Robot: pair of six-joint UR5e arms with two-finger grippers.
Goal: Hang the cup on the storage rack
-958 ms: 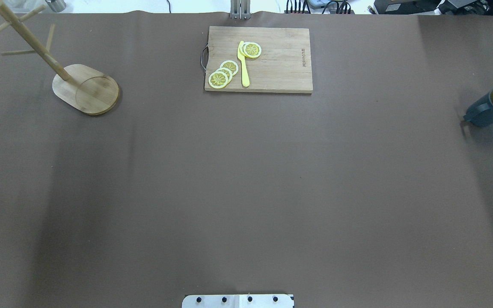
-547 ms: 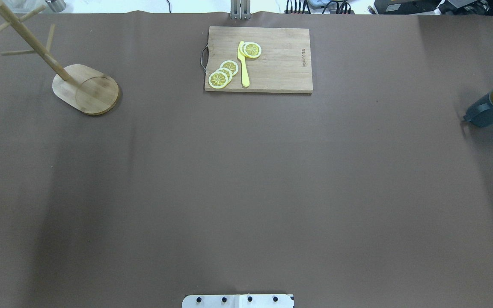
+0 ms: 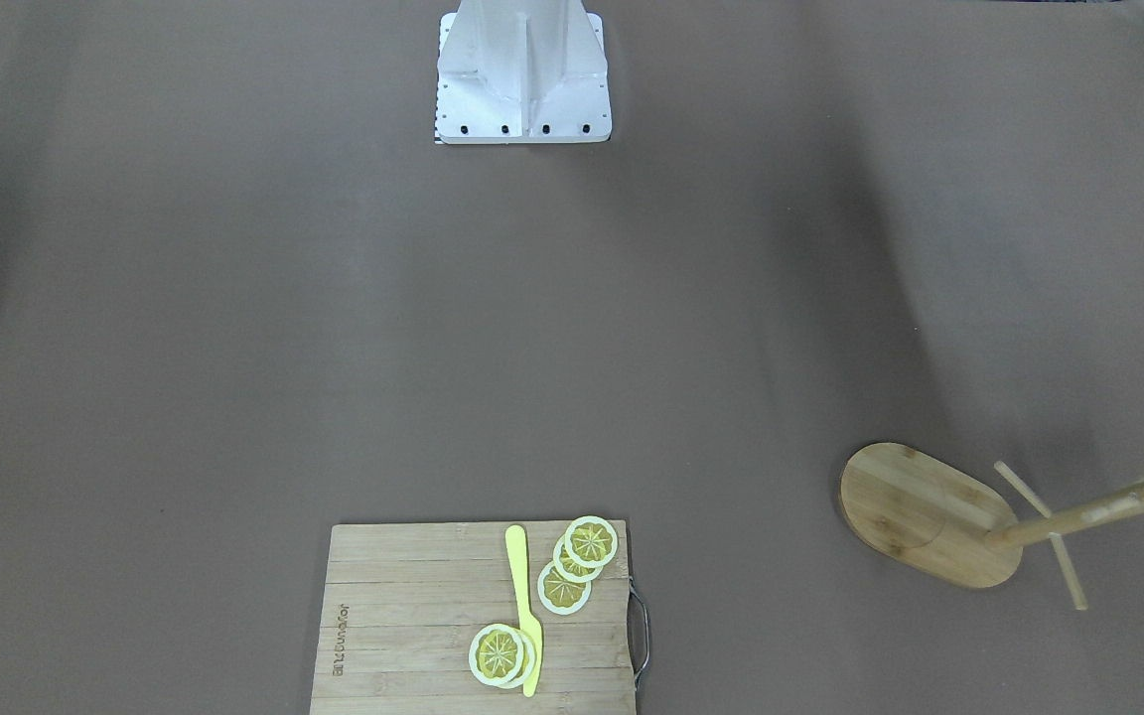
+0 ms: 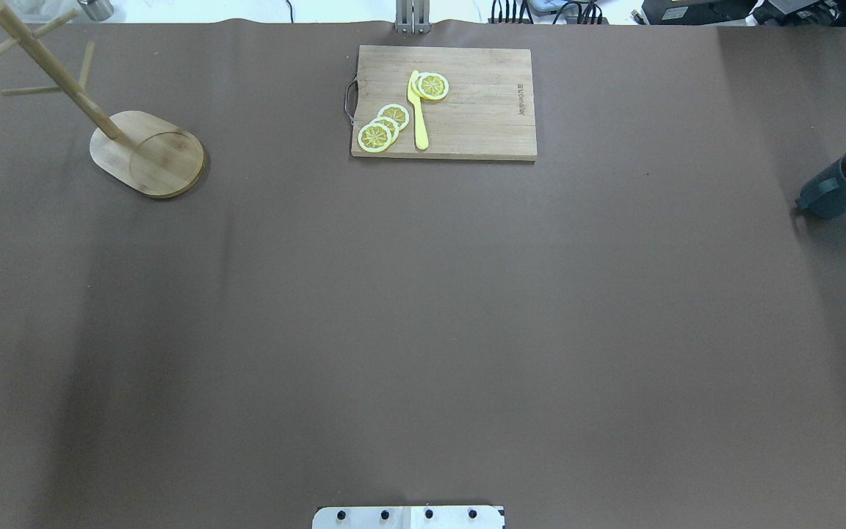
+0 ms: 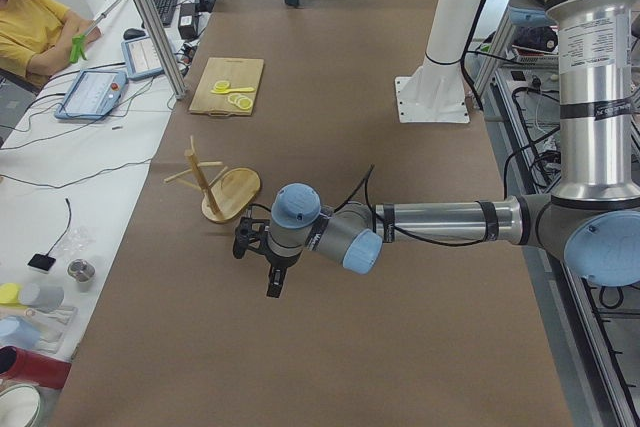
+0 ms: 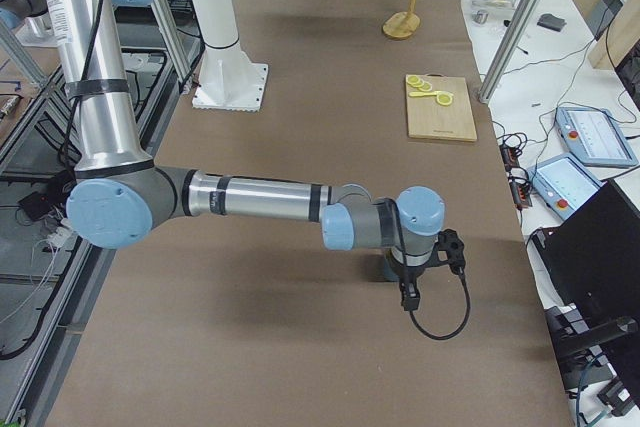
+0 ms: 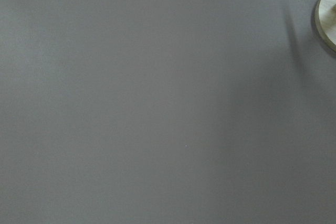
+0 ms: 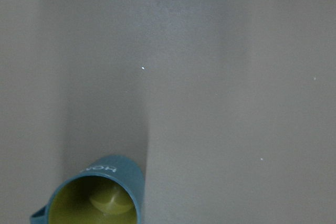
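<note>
The cup (image 4: pixel 845 184) stands upright on the table (image 4: pixel 423 330), well off to the robot-right of the cutting board (image 4: pixel 443 103) and a bit nearer the robot than it. Dark blue outside, yellow-green inside, handle on the board-facing side. It's not on the rack yet.

The storage rack (image 4: pixel 147 153) stands well off the board's other side, robot-left. On the board you have lemon slices (image 4: pixel 382 126) with a yellow knife (image 4: pixel 418 110) lying between them.

Your right gripper (image 6: pixel 410 292) hangs above the table out by the cup, far from the board. Its wrist view looks down into the cup's mouth at the bottom edge.

Your left gripper (image 5: pixel 272 282) hangs above the table just past the rack, on the side away from the board. Its wrist view catches only the rim of the rack's base.

You only get both grippers in the side views, and both stand wide open, holding nothing.
</note>
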